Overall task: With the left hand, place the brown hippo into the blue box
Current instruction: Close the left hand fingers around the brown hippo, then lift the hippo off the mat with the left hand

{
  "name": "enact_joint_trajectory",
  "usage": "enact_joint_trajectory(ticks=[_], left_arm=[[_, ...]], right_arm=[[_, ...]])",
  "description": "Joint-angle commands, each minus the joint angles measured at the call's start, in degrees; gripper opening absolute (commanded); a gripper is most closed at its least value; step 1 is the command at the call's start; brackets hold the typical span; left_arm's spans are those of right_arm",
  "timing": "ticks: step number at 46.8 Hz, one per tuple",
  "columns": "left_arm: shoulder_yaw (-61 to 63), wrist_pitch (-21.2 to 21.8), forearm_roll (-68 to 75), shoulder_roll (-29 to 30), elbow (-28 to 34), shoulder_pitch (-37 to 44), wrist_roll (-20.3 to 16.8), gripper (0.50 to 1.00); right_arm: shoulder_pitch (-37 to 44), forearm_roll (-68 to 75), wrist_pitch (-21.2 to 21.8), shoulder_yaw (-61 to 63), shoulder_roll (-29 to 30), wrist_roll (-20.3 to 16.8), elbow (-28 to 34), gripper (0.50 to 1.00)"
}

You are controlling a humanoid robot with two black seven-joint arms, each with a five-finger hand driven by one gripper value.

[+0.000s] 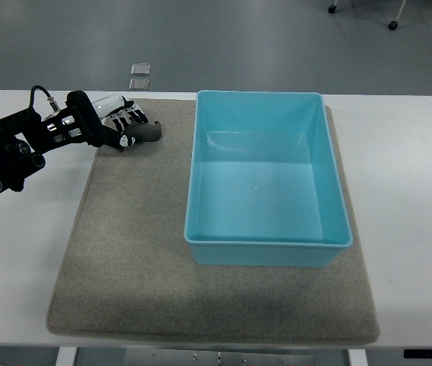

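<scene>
brown hippo (148, 132) under left hand (121, 122)

You've got the brown hippo (148, 133) lying on the mat's far left corner, small and dark, partly hidden under the fingers. Your blue box (330, 164) sits open and upright, well right of it, nothing inside.

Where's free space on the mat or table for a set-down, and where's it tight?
Free: the mat left of and in front of the blue box, and the white table right of it. The box interior is empty too. Crowded: the mat's far-left corner, where the left hand sits over the brown hippo.
</scene>
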Motion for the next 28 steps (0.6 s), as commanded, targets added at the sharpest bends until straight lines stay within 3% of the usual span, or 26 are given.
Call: enact_joint_trajectory(ticks=[1,17,28], left_arm=[[-0.4,0.0,-0.2,0.1,-0.1,-0.3,0.0,0.5],[-3.5,-0.5,-0.4,0.4,-0.8,-4.4,-0.2,0.5],[-3.6,-0.3,-0.1,0.3,-4.9,-9.4,-0.3,0.5]], right_arm=[[0.0,0.0,0.0,0.0,0.0,0.0,0.0,0.936],[0.0,0.0,0.0,0.0,0.0,0.0,0.0,0.936],[0.0,0.0,0.0,0.0,0.0,-0.1,0.0,0.936]])
